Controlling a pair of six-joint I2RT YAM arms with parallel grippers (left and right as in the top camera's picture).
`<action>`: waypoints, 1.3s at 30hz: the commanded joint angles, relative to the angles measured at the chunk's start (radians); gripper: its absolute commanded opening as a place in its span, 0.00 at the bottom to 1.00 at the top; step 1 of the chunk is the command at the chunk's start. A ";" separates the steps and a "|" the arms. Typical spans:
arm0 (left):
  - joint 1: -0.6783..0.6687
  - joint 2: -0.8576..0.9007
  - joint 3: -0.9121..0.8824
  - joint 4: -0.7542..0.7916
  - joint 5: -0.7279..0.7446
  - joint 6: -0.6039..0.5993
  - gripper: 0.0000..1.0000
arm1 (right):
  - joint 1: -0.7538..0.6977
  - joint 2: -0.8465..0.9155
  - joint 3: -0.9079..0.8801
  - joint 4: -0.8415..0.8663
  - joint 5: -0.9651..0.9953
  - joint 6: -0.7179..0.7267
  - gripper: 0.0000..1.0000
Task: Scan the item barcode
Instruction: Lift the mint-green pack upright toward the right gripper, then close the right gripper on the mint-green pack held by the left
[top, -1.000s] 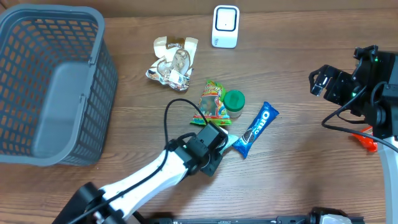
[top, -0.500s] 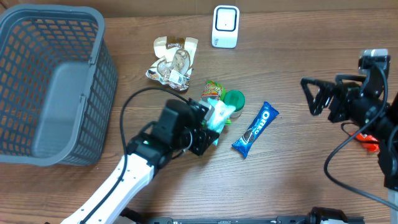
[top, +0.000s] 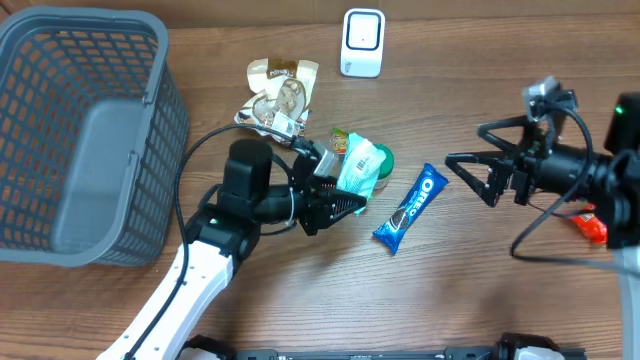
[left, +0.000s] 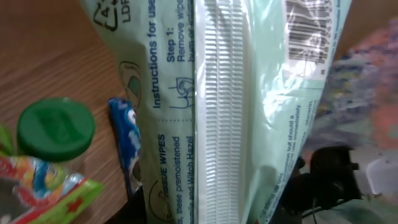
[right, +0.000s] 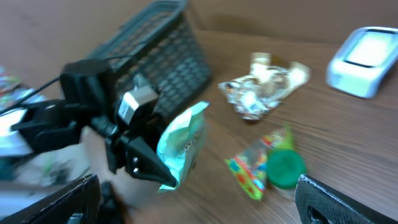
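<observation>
the left pincer (top: 342, 195) was closed down narrow on a pale green plastic packet of wipes (top: 360, 166), pinching it by its lower end so the packet stood up off the brown wooden table (top: 470, 290). in the left wrist view the packet (left: 230, 106) filled most of the picture, its ribbed centre seam running up and down, printed instructions to the left of the seam and a black barcode (left: 311, 28) at the top right corner. from the right wrist view i saw the same packet (right: 183, 143) tilted, gripped by the black left pincer (right: 142, 163).

just behind the packet sat a small jar with a round green lid (top: 383, 160), and to its left a bright multicoloured sachet (top: 339, 141), both partly hidden. to the right lay a long blue biscuit wrapper (top: 412, 208), apart from the packet. farther back lay a crumpled silver and cream wrapper (top: 275, 100), and beyond that, at the far edge, a white box-shaped scanner (top: 362, 42). a grey plastic mesh basket (top: 168, 100) filled the far left.

the right pincer (top: 468, 158) hung well to the right, jaws spread wide and holding nothing, pointed left toward the packet.
</observation>
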 joint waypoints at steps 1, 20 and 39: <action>0.024 -0.019 0.024 0.086 0.172 -0.079 0.27 | 0.003 0.057 0.016 -0.016 -0.228 -0.180 1.00; 0.013 0.227 0.023 0.895 0.324 -0.761 0.18 | 0.150 0.170 0.016 0.092 -0.422 -0.409 1.00; -0.031 0.275 0.024 1.027 0.293 -0.866 0.18 | 0.243 0.333 0.016 0.306 -0.419 -0.268 1.00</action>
